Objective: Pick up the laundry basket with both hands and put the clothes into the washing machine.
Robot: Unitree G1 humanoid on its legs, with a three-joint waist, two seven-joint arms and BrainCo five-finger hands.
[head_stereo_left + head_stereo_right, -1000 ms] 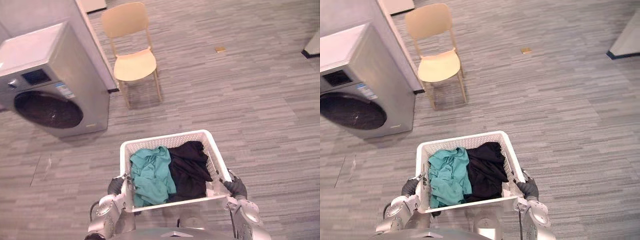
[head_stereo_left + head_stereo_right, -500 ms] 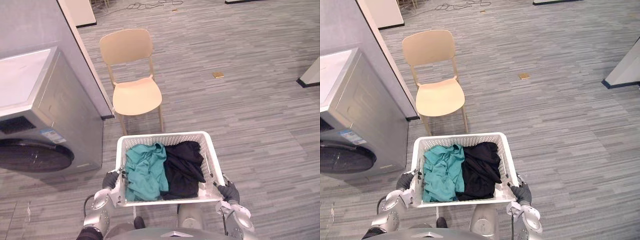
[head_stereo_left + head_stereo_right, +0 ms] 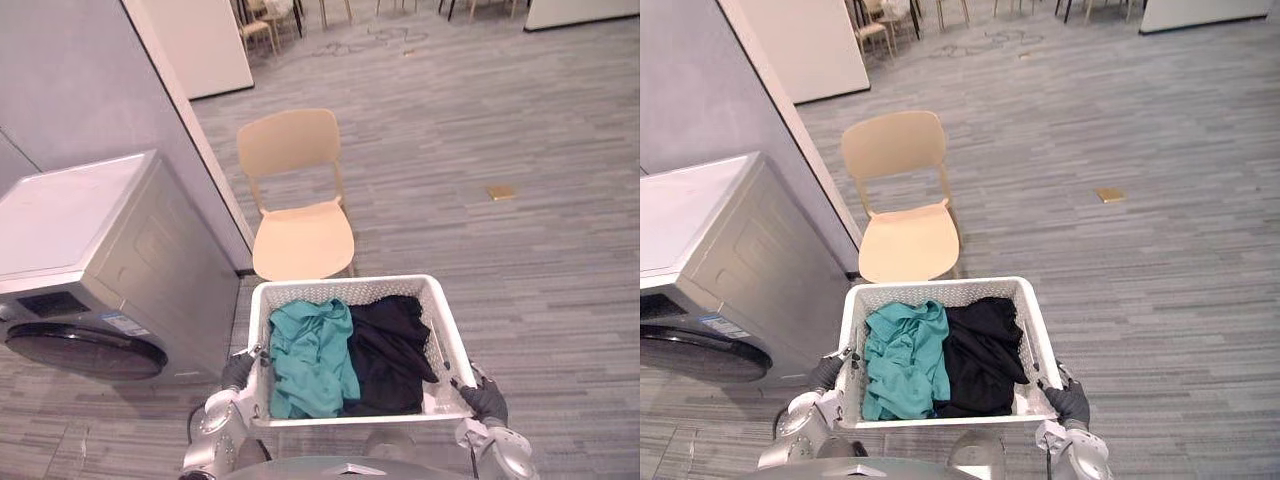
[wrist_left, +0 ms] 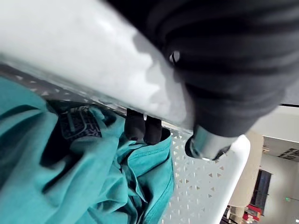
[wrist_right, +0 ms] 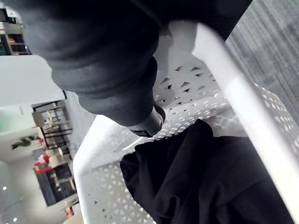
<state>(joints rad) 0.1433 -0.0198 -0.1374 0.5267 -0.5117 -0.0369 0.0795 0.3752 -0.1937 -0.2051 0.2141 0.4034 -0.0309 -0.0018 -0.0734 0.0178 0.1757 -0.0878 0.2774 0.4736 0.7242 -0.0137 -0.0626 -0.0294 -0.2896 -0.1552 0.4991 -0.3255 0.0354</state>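
A white perforated laundry basket (image 3: 350, 288) is held off the floor in front of me. A teal garment (image 3: 305, 355) fills its left half and a black garment (image 3: 392, 350) its right half. My left hand (image 3: 237, 370) grips the basket's left rim; its dark fingertips (image 4: 142, 130) curl over the rim beside the teal cloth (image 4: 70, 182). On the opposite rim (image 5: 233, 93) my right hand (image 3: 487, 400) is clamped, above the black cloth (image 5: 201, 182). The grey washing machine (image 3: 90, 240) stands at the left, its round dark door (image 3: 85, 350) shut.
A tan wooden chair (image 3: 300, 235) stands just past the basket, beside the washing machine. A grey partition wall (image 3: 90, 80) rises behind the machine. A small tan object (image 3: 501, 191) lies on the striped grey floor to the right. More chairs stand far back.
The whole picture has shifted, so the camera moved: more of the far room shows and the washing machine's front has come further into view. The basket stays held in both hands.
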